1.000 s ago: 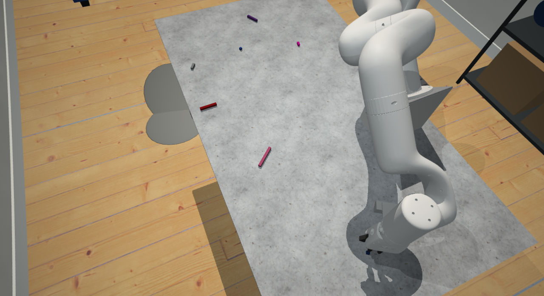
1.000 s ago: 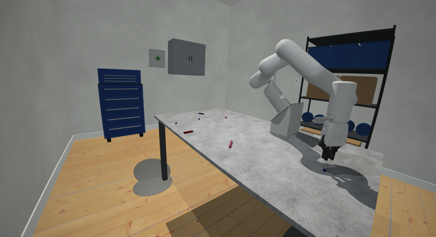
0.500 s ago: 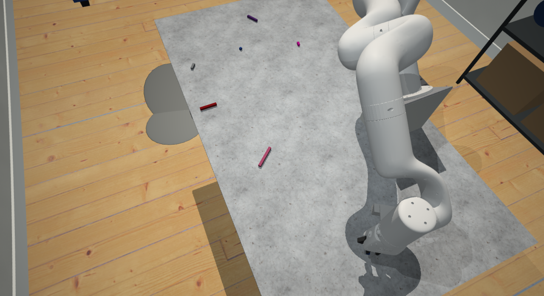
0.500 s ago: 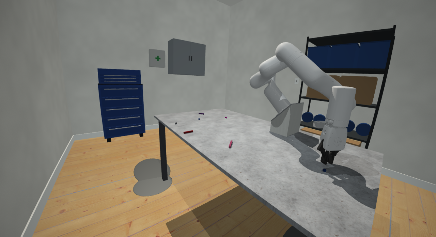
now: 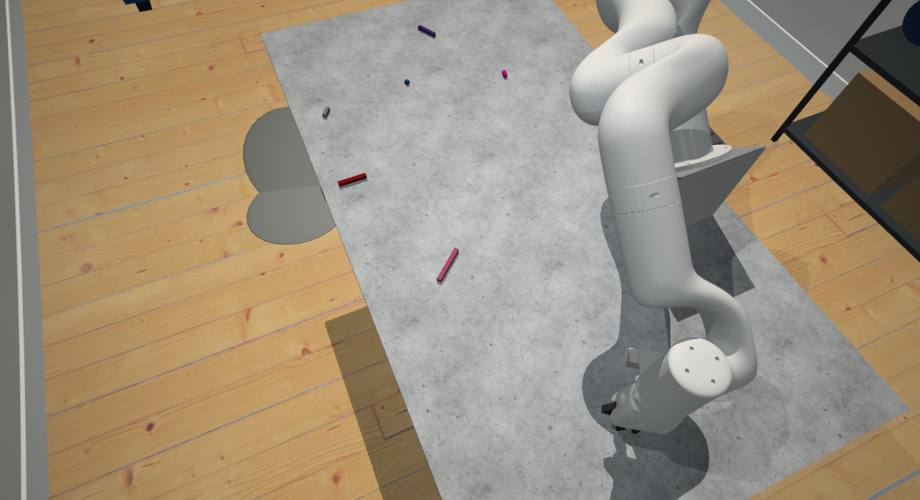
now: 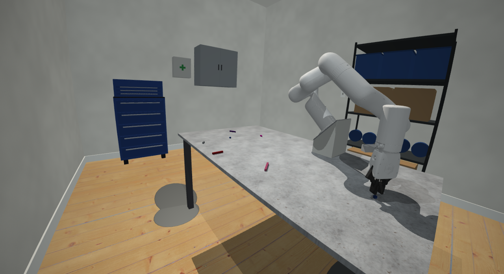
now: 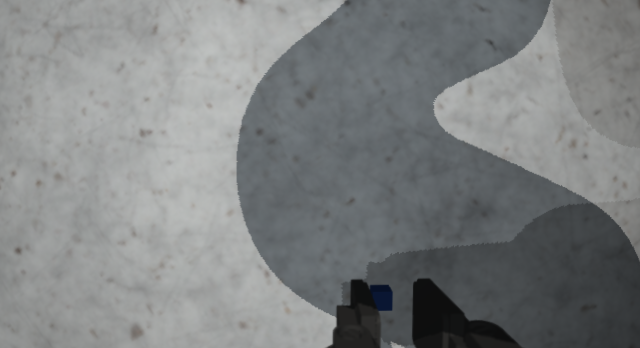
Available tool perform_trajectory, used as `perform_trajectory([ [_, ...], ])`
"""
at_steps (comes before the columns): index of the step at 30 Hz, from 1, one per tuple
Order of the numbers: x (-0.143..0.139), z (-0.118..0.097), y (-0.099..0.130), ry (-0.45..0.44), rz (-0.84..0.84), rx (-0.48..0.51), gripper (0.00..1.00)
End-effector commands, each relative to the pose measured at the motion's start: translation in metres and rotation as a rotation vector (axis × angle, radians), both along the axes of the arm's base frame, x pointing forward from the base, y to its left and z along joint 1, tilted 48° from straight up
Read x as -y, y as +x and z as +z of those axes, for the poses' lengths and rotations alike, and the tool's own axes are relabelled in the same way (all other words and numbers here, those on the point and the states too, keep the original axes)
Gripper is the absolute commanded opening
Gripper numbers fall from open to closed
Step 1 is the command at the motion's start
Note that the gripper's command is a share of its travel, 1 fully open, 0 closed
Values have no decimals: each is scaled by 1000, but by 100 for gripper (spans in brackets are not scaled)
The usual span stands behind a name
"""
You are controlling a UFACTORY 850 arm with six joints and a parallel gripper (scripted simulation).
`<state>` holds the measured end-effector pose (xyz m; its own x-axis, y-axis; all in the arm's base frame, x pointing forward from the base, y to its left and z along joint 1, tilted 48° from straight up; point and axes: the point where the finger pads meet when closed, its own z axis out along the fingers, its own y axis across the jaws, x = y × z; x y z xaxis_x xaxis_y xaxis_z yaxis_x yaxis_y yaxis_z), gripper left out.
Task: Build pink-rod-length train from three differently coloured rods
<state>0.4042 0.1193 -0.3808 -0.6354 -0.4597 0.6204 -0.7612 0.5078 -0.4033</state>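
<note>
My gripper (image 5: 627,429) (image 6: 377,192) (image 7: 388,309) is partly open and points down, low over the table's near right part. A small blue rod (image 6: 375,196) (image 7: 382,298) is just beneath the fingertips, nearer the left finger in the wrist view; nothing is gripped. The pink rod (image 5: 447,265) (image 6: 266,166) lies alone mid-table. A second blue rod (image 5: 406,82) (image 6: 230,137), a magenta rod (image 5: 504,74) (image 6: 261,135) and a purple rod (image 5: 426,31) (image 6: 232,131) lie apart at the far end.
A grey rod (image 5: 325,112) (image 6: 203,142) and a red rod (image 5: 352,179) (image 6: 217,152) lie near the table's left edge in the top view. The arm's base stands at the opposite edge, with a black shelf rack (image 6: 440,106) behind. The arm's shadow covers the table around the gripper.
</note>
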Motion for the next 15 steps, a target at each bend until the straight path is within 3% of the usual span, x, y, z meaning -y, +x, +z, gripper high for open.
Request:
perform_trajectory([
  [1, 2, -2, 1, 1, 1, 2, 24],
  [15, 5, -5, 0, 1, 1, 2, 24],
])
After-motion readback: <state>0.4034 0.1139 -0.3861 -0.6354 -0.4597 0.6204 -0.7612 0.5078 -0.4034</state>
